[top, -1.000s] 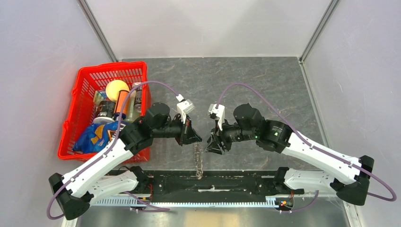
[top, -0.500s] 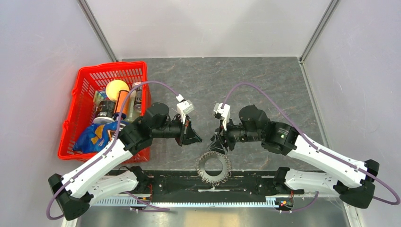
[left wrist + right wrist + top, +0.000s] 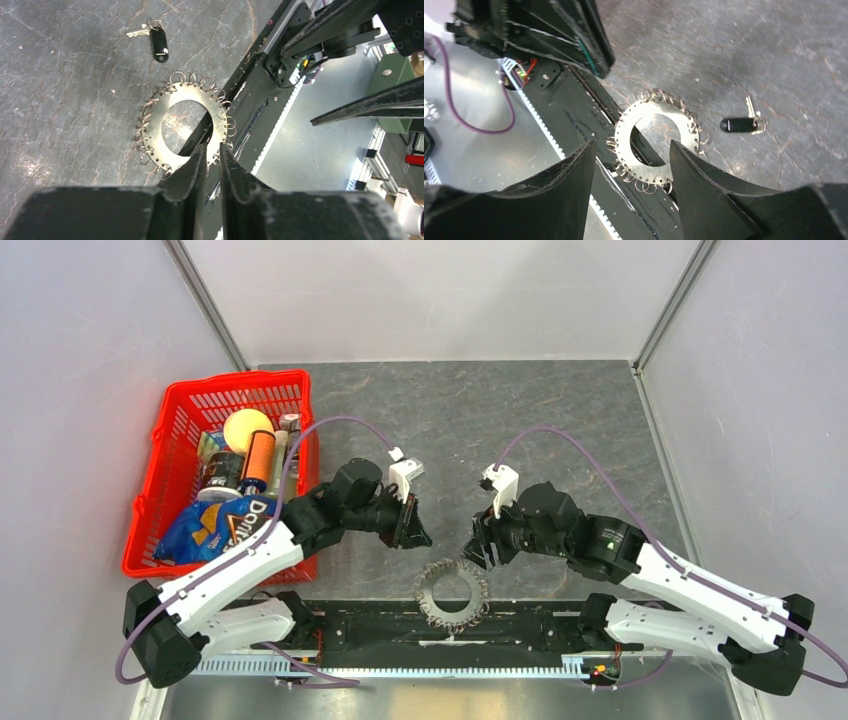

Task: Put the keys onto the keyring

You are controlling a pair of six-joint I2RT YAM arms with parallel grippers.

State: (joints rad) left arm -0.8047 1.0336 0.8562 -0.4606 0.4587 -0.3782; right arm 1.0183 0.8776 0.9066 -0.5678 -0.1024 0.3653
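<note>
The left fingers stood only a narrow slit apart and held nothing. They hung above the keyring, and their tips overlapped its near rim in the left wrist view. The right fingers were spread wide and also held nothing. Seen from the right wrist, the keyring showed in the gap between them, lower down.

The keyring was a flat, silvery metal ring with a round hole, and small wire loops crowded its outer rim. It lay flat at the near edge of the grey marbled desk. Part of it rested on the desk and part reached over the black rail that ran along that edge. Both surfaces showed through the hole.

The key was all silver, with a separate black tag attached. It lay flat on the desk a short way beyond the keyring, not touching it and not threaded on. From the right wrist, the key sat to the right of the ring.

From above, the two arms leaned in from either side, and their fingers pointed down towards the keyring. A red basket of groceries stood at the left of the desk, well apart from the ring.
</note>
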